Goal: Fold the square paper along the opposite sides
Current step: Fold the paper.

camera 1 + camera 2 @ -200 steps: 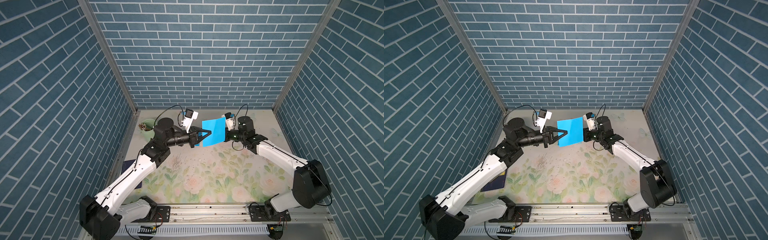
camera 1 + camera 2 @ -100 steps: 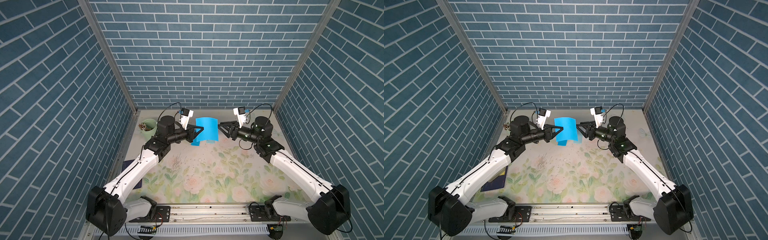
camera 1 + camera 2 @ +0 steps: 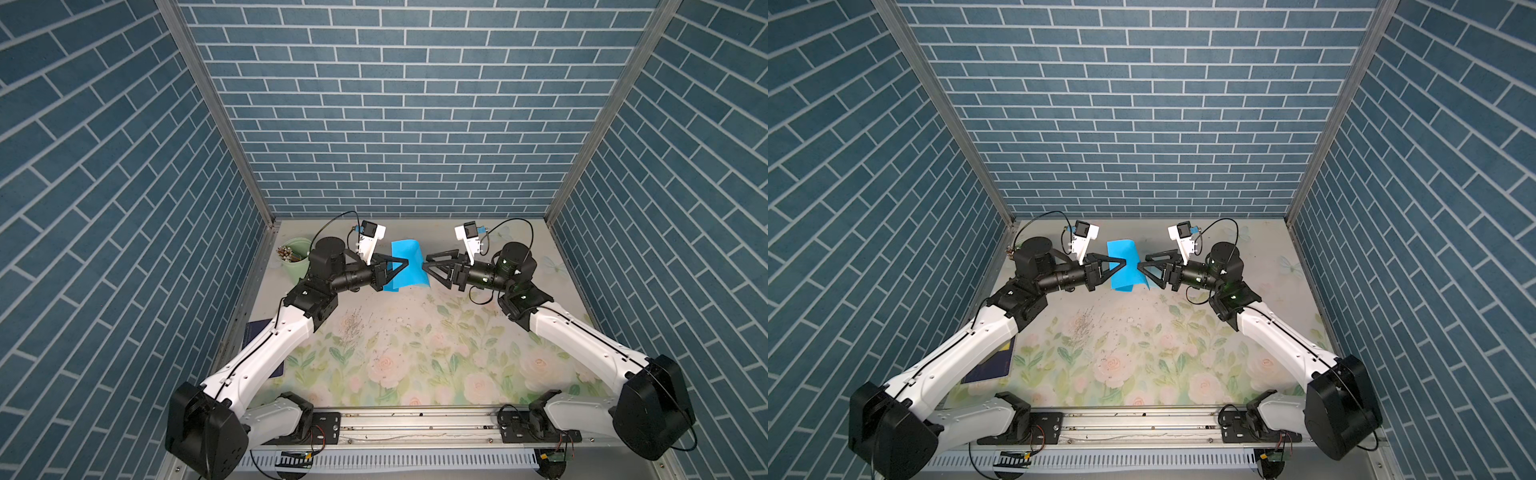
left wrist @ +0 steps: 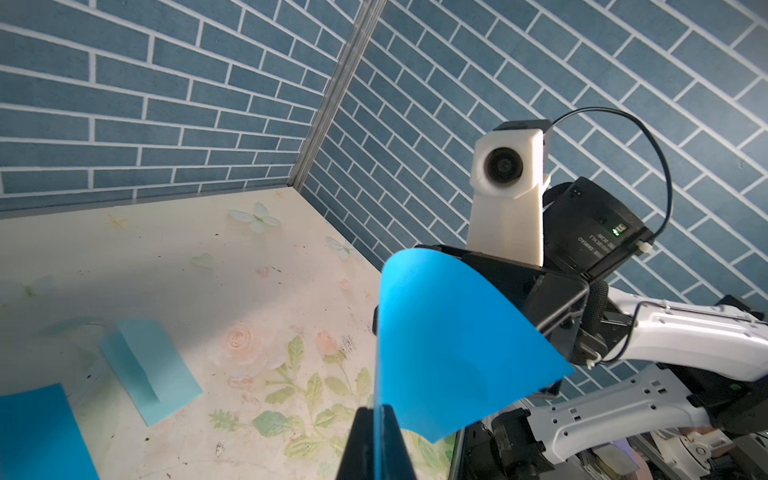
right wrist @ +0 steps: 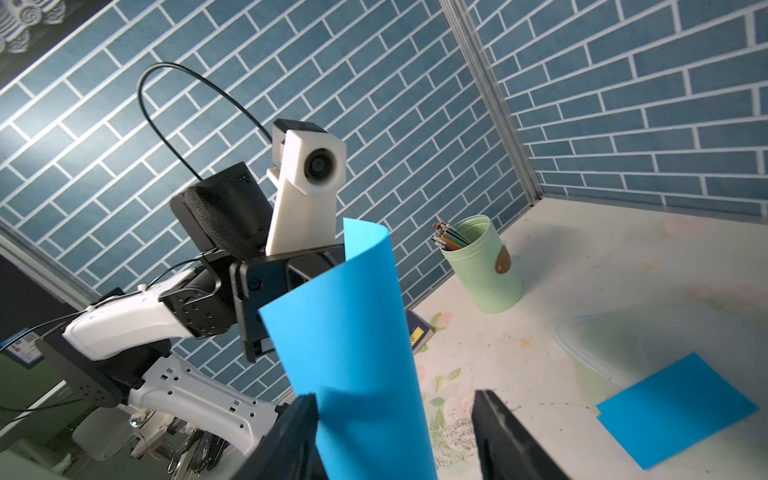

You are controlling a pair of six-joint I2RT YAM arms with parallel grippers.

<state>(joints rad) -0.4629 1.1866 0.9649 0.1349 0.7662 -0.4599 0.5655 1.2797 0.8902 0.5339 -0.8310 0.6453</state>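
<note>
Blue brick walls (image 3: 395,124) are standing around a flowery table (image 3: 415,353). Over on the left, a green cup (image 3: 296,259) full of sticks is sitting by the wall. Next to it, the left gripper (image 3: 406,262) is pinching tight on one edge of the blue paper (image 3: 413,275), holding it up in the air over the back of the table. The paper is curling over like a little wave and is not lying folded flat. On the right, the right gripper (image 3: 424,266) is pointing at the paper's loose edge with its jaws wide apart, not squeezing anything. A moment ago it was holding that side, but it has let go. I am guessing it is getting ready to catch the edge in a better spot, so the two sides can meet.
</note>
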